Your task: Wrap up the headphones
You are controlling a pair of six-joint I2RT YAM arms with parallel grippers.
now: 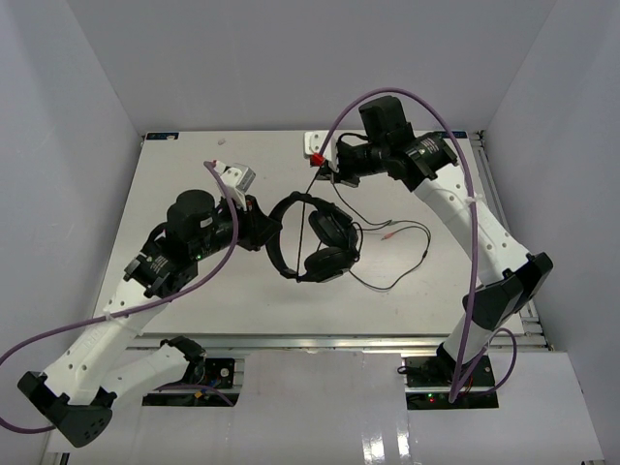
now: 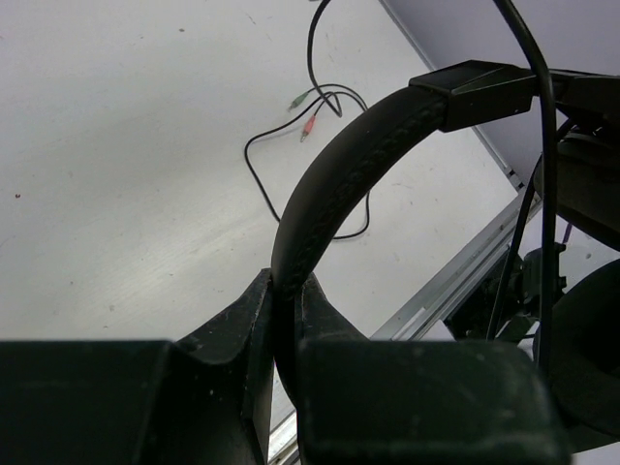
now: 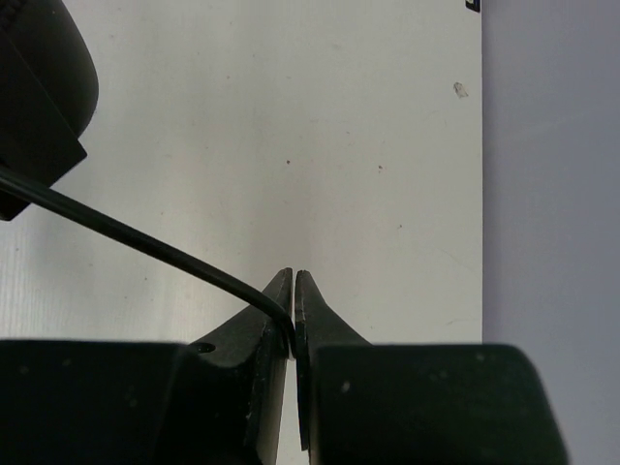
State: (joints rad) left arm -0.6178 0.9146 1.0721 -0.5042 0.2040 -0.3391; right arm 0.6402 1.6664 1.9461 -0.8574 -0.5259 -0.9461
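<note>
The black headphones (image 1: pixel 315 237) are held above the table's middle, earcups to the right. My left gripper (image 1: pixel 263 225) is shut on the arched headband (image 2: pixel 329 184), which rises out of its jaws in the left wrist view. My right gripper (image 1: pixel 325 167) is shut on the thin black cord (image 3: pixel 145 242), which runs taut from its jaws down toward the headphones (image 1: pixel 312 208). The rest of the cord (image 1: pixel 407 262) lies looped on the table to the right, ending in reddish and green plugs (image 1: pixel 387 232), also seen in the left wrist view (image 2: pixel 308 124).
The white table (image 1: pixel 194 281) is enclosed by grey walls on three sides. A metal rail (image 1: pixel 509 232) runs along its right edge. Purple arm cables (image 1: pixel 407 102) arch over both arms.
</note>
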